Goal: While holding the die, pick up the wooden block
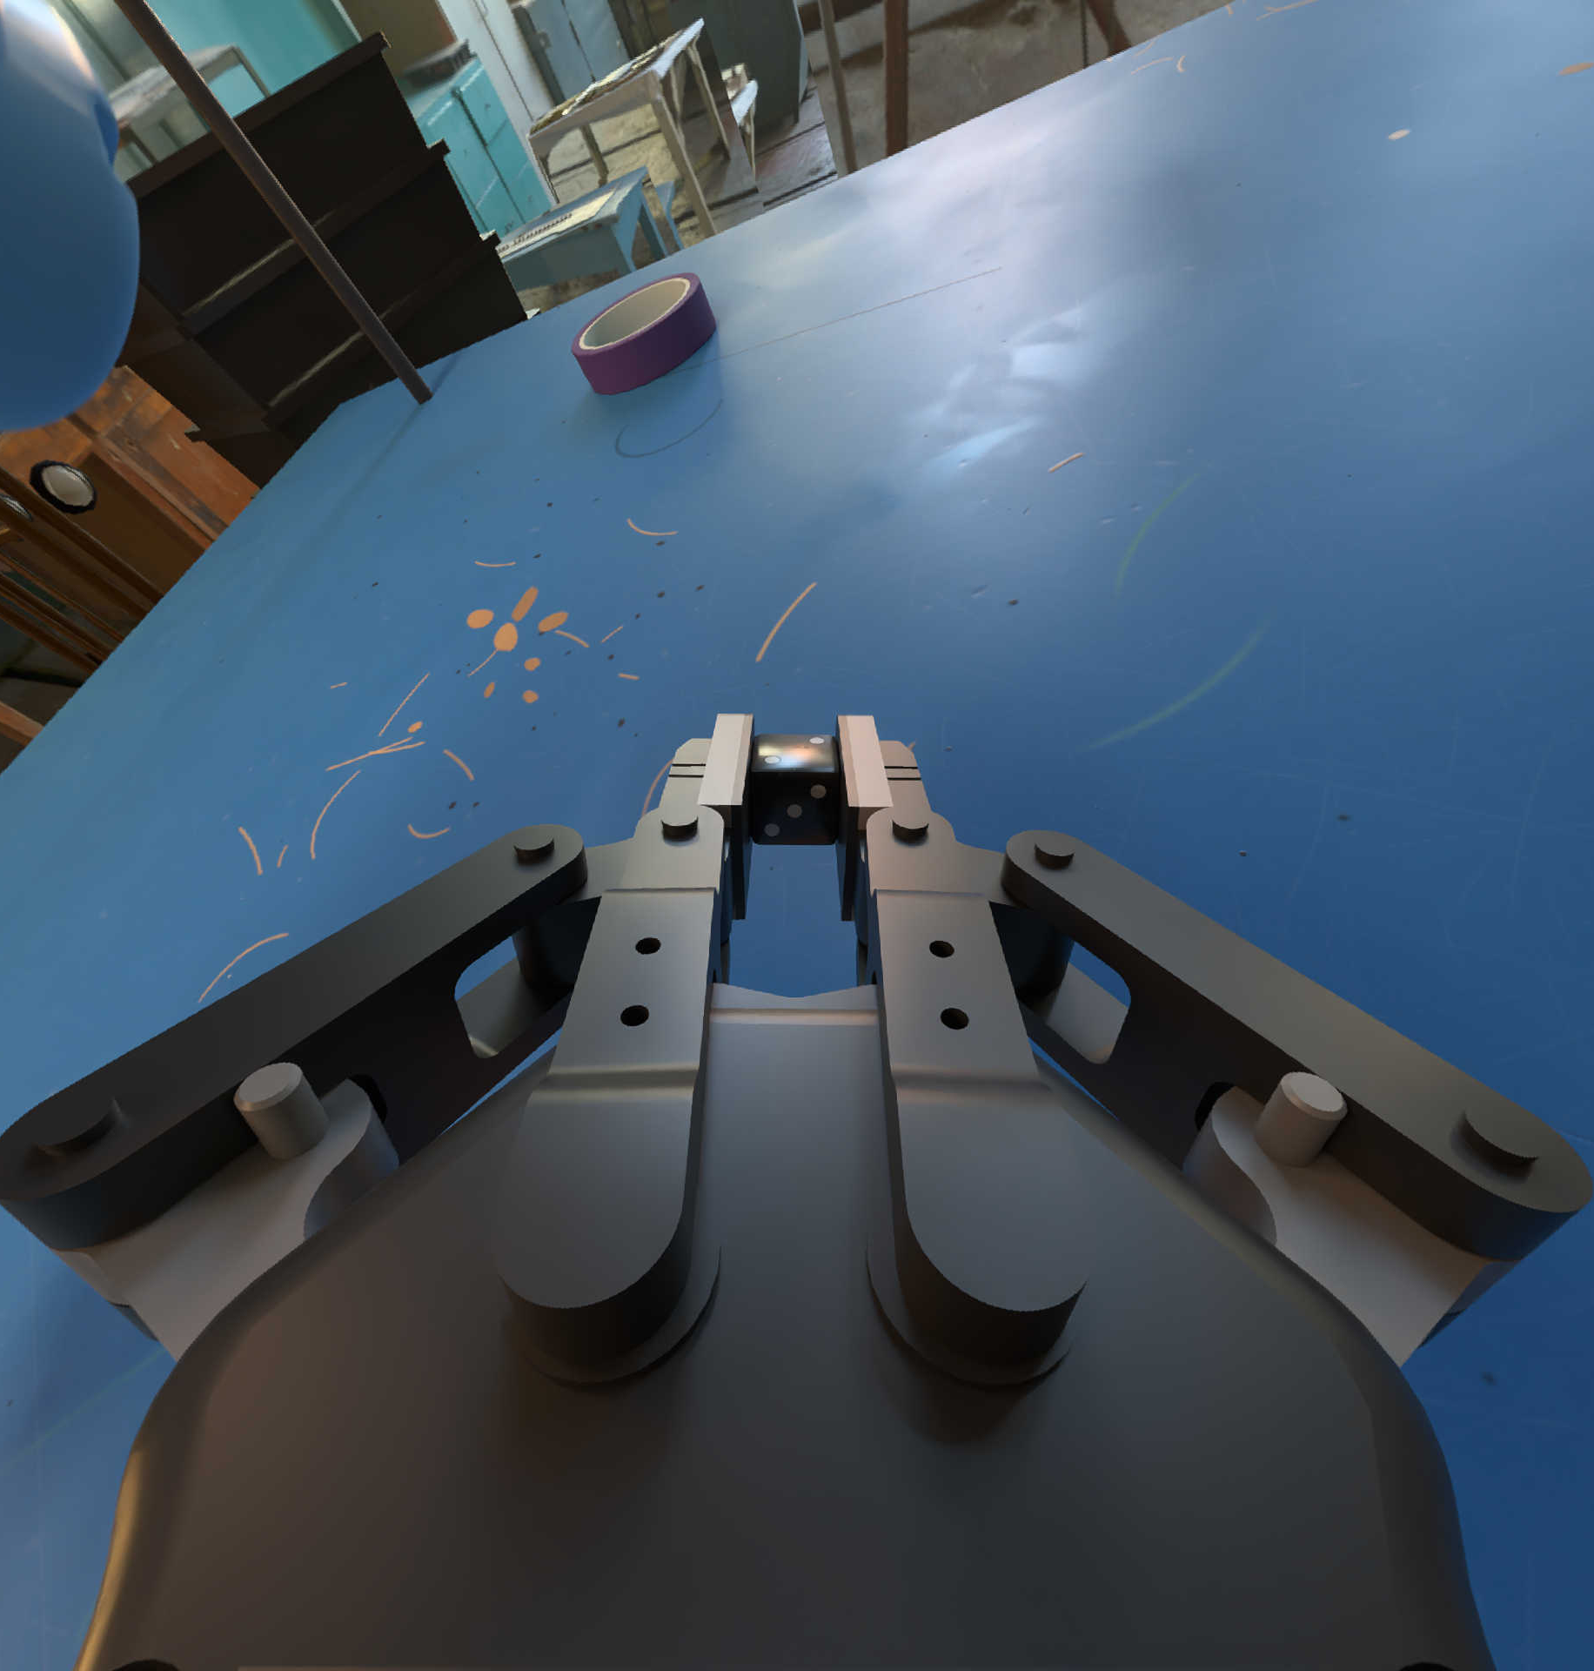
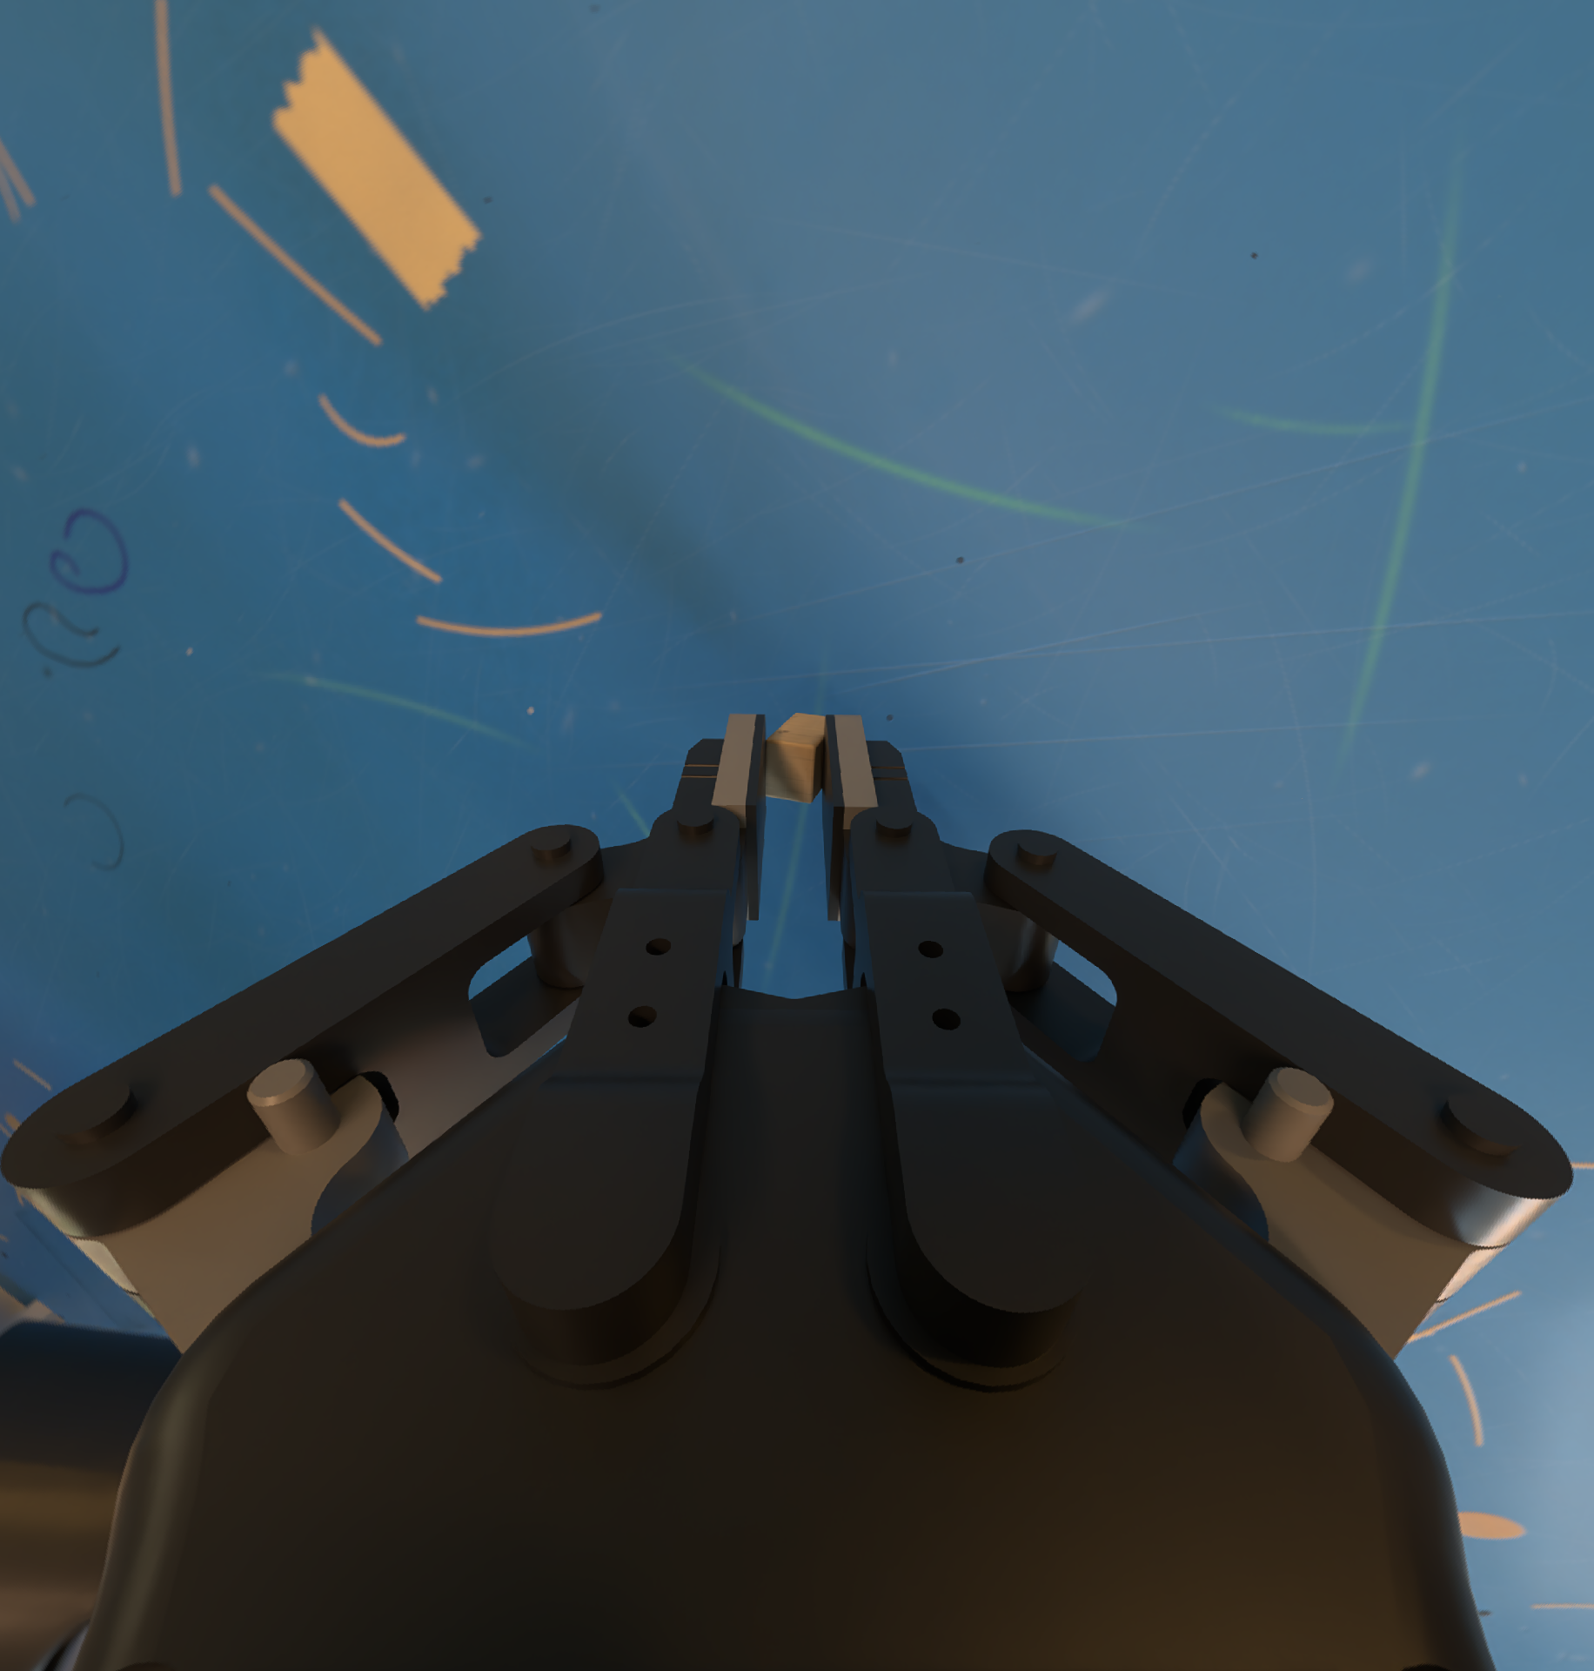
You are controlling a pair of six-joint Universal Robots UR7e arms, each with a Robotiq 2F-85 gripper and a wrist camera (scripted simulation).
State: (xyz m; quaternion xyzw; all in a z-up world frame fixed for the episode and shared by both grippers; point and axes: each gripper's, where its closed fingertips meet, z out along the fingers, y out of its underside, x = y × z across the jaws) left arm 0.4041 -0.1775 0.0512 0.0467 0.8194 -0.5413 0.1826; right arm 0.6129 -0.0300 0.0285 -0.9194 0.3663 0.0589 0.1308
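In the left wrist view, my left gripper [image 1: 794,769] is shut on a black die [image 1: 794,788] with white pips, held between the two pads above the blue table [image 1: 1137,542]. In the right wrist view, my right gripper [image 2: 795,755] is shut on a small tan wooden block [image 2: 793,758], pinched at the fingertips and turned at an angle. The block hangs above the blue table [image 2: 1046,362], with a soft shadow below it.
A purple roll of tape [image 1: 644,332] lies near the table's far left edge. A thin dark rod [image 1: 278,199] slants down to the table beside it. A blue rounded arm part [image 1: 34,226] fills the top left. A tan strip of tape [image 2: 376,167] is stuck flat on the table.
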